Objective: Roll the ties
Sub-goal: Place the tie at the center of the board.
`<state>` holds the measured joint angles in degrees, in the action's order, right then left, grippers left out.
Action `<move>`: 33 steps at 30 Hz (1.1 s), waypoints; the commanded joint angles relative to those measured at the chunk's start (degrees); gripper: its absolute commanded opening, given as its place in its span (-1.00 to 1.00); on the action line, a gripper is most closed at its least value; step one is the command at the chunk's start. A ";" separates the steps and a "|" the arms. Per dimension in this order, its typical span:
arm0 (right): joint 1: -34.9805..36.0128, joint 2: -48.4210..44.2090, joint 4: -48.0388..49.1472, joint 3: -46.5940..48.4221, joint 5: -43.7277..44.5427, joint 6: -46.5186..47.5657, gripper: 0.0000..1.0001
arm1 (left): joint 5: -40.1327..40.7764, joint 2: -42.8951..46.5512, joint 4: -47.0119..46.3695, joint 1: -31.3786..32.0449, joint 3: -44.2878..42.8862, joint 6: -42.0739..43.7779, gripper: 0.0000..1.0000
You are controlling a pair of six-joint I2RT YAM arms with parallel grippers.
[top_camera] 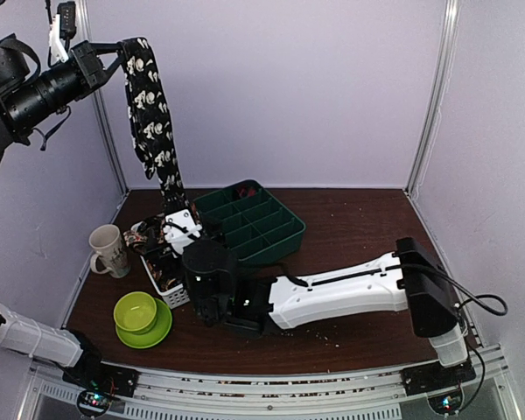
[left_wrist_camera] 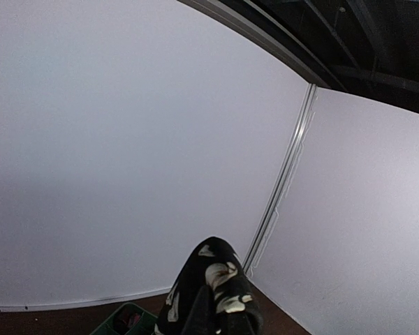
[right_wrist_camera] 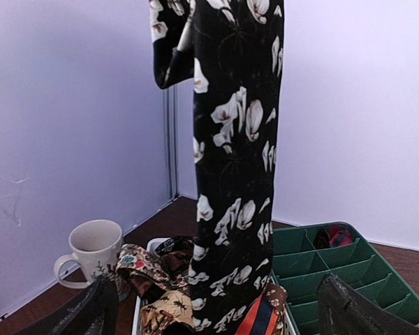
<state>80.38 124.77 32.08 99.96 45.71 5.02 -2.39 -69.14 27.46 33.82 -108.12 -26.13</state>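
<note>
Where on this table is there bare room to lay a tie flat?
The widest bare stretch of table lies right of the green tray, behind the right arm. The left side is crowded: mug, bowl, basket of ties, flowered tie hanging.

In the top view, a cream mug [top_camera: 109, 251] with a printed pattern stands upright at the left side of the dark brown table [top_camera: 359, 227]. Just below it in the frame, a lime green bowl [top_camera: 136, 308] sits on a lime green plate [top_camera: 155, 337]. A dark green tray [top_camera: 294, 230] with many compartments lies at the centre. A white basket [top_camera: 171, 296] stands between mug and tray. Pale violet walls close the scene.
</note>
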 commanded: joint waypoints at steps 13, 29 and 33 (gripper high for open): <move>-3.10 1.75 8.16 1.57 7.05 9.51 -0.55 | 4.77 2.51 1.14 0.21 0.98 1.13 -1.00; -11.93 -51.77 -23.36 -44.20 -16.19 -13.18 -1.00 | 2.91 -2.39 14.55 0.25 10.13 13.27 -1.00; -18.08 -70.66 -33.57 -52.51 -18.32 -21.28 -1.00 | -6.78 -3.86 16.35 0.34 17.02 16.50 -1.00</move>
<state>67.05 67.64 15.53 53.41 33.34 -5.80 0.21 -71.53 40.42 33.80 -96.27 -14.68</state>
